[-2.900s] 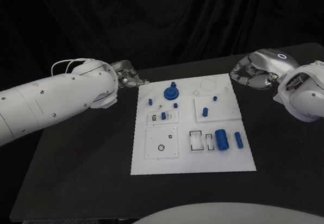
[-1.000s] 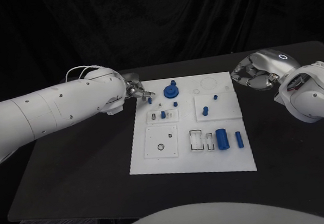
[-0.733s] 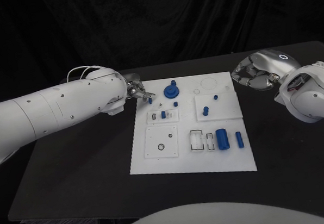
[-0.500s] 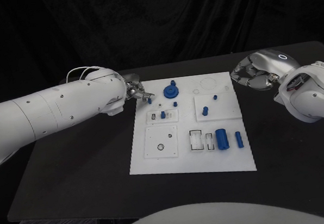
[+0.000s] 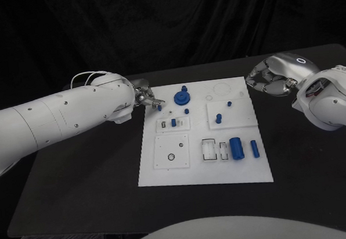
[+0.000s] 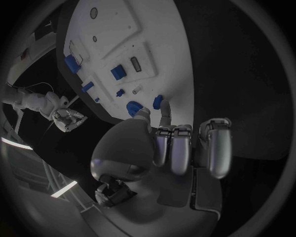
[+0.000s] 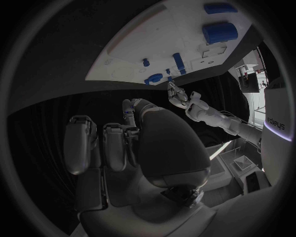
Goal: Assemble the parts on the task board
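- Since the oldest pic, the left hand (image 5: 145, 95) has come fwd and down to the far left corner of the task board (image 5: 167, 175). In the last sec it has barely moved. The right hand (image 5: 268, 79) has stayed put, and the parts haven't shifted.
- Left hand: in the left wrist view its fingers (image 6: 174, 148) are curled in and one tip reaches out next to the small blue peg (image 5: 160, 107) at the board's edge. It looks like it's touching or pinching it, but I can't tell for sure.
- Right hand: off the board's far right side, above the table (image 5: 78, 177), fingers curled in, nothing in them.
- Where the parts are: the blue gear (image 5: 182, 98) sits at the far end, mid-left. A small peg is on the little white block below it. A longer peg stands on the block to the right. The big blue cylinder (image 5: 236, 148) and the thin blue pin (image 5: 253, 149) lie near the front right.
- Step now, I think: start of the job, going for that first peg. Most parts look not yet put in.
- Next move needs: a firm pinch on the peg, lift it straight up, then line it up with its hole. It's tiny and could slip or tip, so go slow.
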Action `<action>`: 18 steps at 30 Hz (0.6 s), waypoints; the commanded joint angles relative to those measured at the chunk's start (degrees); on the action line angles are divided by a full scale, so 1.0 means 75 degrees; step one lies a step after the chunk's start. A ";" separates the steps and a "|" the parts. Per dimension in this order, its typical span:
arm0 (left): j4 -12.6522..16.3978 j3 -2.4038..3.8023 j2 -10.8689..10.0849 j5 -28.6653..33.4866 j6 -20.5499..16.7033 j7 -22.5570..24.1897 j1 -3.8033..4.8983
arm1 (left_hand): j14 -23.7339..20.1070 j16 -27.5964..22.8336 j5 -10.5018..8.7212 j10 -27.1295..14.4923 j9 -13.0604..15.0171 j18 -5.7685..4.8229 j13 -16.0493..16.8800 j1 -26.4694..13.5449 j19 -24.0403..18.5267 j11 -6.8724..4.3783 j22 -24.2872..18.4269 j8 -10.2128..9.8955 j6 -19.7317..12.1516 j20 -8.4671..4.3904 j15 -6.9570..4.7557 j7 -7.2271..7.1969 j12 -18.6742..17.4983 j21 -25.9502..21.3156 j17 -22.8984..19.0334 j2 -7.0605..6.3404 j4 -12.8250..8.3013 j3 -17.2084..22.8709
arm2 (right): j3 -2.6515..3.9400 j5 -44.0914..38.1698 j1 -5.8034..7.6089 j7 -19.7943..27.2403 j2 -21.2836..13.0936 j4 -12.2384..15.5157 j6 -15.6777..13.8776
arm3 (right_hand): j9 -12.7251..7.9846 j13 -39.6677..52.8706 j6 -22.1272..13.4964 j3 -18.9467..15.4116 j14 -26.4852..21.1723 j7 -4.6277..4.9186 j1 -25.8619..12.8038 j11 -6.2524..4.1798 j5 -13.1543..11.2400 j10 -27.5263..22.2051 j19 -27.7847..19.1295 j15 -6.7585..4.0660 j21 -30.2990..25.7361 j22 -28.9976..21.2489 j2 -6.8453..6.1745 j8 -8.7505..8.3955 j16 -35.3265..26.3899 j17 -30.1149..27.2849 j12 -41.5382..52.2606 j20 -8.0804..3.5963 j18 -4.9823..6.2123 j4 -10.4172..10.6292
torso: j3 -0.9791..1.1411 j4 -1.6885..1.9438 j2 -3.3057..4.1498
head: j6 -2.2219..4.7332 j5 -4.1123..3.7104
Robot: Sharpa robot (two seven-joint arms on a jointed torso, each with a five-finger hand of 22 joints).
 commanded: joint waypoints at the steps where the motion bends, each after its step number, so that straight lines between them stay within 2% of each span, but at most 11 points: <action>1: -0.0005 0.0007 0.0014 0.0057 0.0032 0.0108 -0.0013 | 0.0794 0.0049 0.0025 0.0811 -0.0008 -0.0001 0.1988 0.0092 0.0118 0.0012 0.1637 -0.0048 0.0028 0.0038 0.0020 -0.0013 -0.0039 -0.0055 0.2011 0.0012 0.0000 0.0066 | 0.0005 -0.0023 -0.0016 -0.0117 -0.0001 0.0010 0.0043 | -0.0007 0.1835 0.0038 0.0043 0.0654 0.0013 -0.0017 0.0036 -0.0013 0.0655 0.0174 0.0024 -0.0030 0.1491 -0.0050 -0.0024 -0.0028 0.1447 -0.0023 0.0039 0.0079 0.0015 | 0.0004 0.0018 0.0007 | -0.0001 -0.0026; 18: -0.0028 0.0007 0.0038 0.0057 0.0076 0.0152 -0.0034 | 0.0794 0.0049 0.0054 0.0811 -0.0007 0.0006 0.1988 0.0180 0.0099 0.0011 0.1628 -0.0066 0.0010 0.0037 0.0020 -0.0014 -0.0039 -0.0082 0.2011 0.0009 -0.0048 0.0144 | 0.0005 -0.0023 -0.0016 -0.0144 -0.0004 0.0018 0.0082 | -0.0008 0.1827 0.0038 0.0051 0.0652 0.0013 -0.0021 0.0036 -0.0013 0.0649 0.0173 0.0024 -0.0042 0.1488 -0.0049 -0.0025 -0.0039 0.1436 -0.0029 0.0037 0.0081 0.0010 | 0.0003 0.0013 0.0007 | -0.0001 -0.0029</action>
